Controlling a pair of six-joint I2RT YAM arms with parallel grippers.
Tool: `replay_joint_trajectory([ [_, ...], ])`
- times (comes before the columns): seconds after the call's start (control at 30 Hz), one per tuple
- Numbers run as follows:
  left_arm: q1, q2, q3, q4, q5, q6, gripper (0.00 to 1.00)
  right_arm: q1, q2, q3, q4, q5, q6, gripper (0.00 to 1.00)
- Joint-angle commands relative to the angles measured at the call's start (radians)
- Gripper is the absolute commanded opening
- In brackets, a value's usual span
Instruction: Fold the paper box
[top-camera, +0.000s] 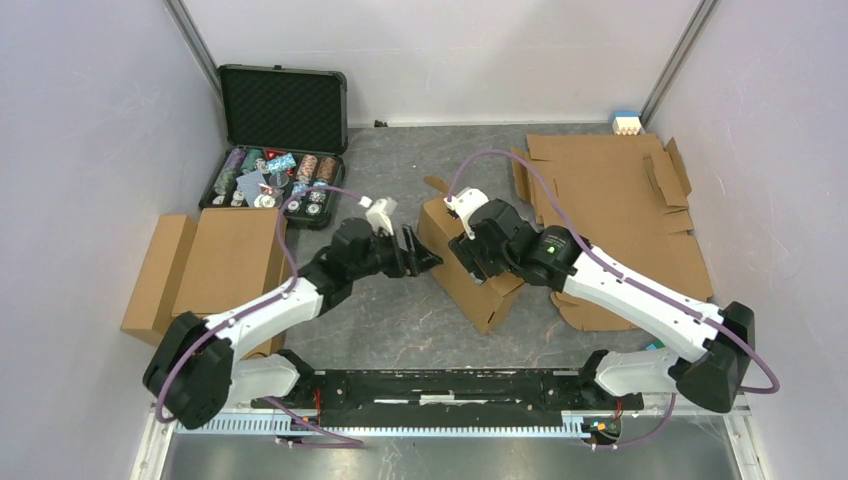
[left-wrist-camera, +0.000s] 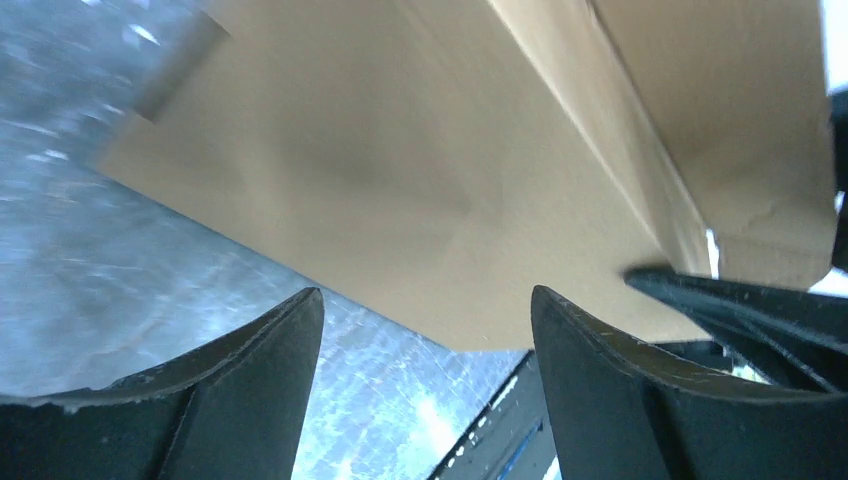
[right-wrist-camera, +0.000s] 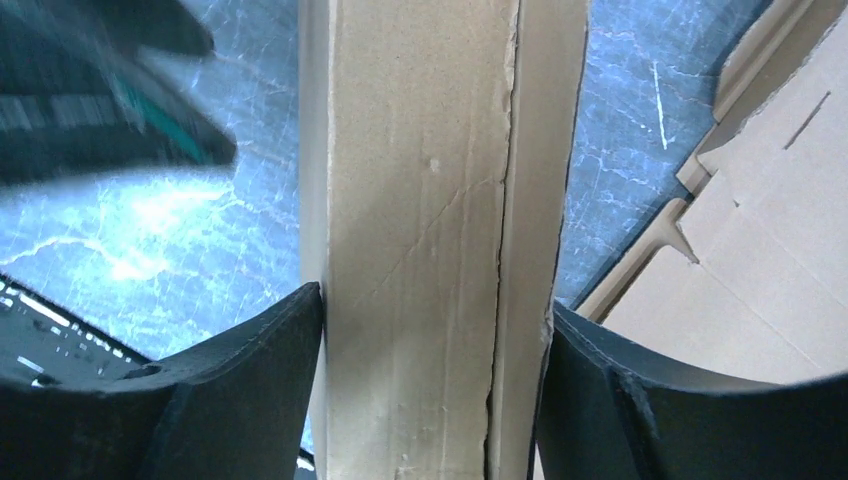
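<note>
The paper box (top-camera: 470, 275), plain brown cardboard folded into a shallow closed shape, stands tilted on one edge on the grey table in the middle. My right gripper (top-camera: 468, 238) is shut on it from above; in the right wrist view both fingers press the box's narrow side (right-wrist-camera: 430, 250), where a seam runs down. My left gripper (top-camera: 425, 258) is open and empty just left of the box. In the left wrist view the broad face of the box (left-wrist-camera: 400, 170) hangs over the gap between the fingers (left-wrist-camera: 600, 370), not touching them.
A black case of poker chips (top-camera: 275, 150) lies open at the back left. Folded cardboard (top-camera: 205, 270) lies at the left. Flat die-cut cardboard sheets (top-camera: 625, 200) lie at the right, also in the right wrist view (right-wrist-camera: 760, 230). A small white-and-blue item (top-camera: 627, 124) sits by the back wall.
</note>
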Motion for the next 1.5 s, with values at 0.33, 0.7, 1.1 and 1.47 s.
replay_joint_trajectory([
  [0.33,0.236,-0.254,0.026,-0.022,0.044,0.204,0.99,0.003,-0.163,-0.060,-0.093,-0.166,-0.178,0.75],
  [0.7,0.239,-0.089,0.206,0.027,0.168,0.499,0.91,0.003,-0.213,-0.059,-0.114,-0.188,-0.234,0.84],
  [1.1,0.258,0.105,0.361,-0.044,0.200,0.544,0.89,0.003,-0.198,-0.062,-0.113,-0.201,-0.232,0.85],
  [1.47,0.265,0.134,0.363,-0.027,0.344,0.496,0.50,0.002,-0.194,-0.068,-0.111,-0.170,-0.217,0.83],
])
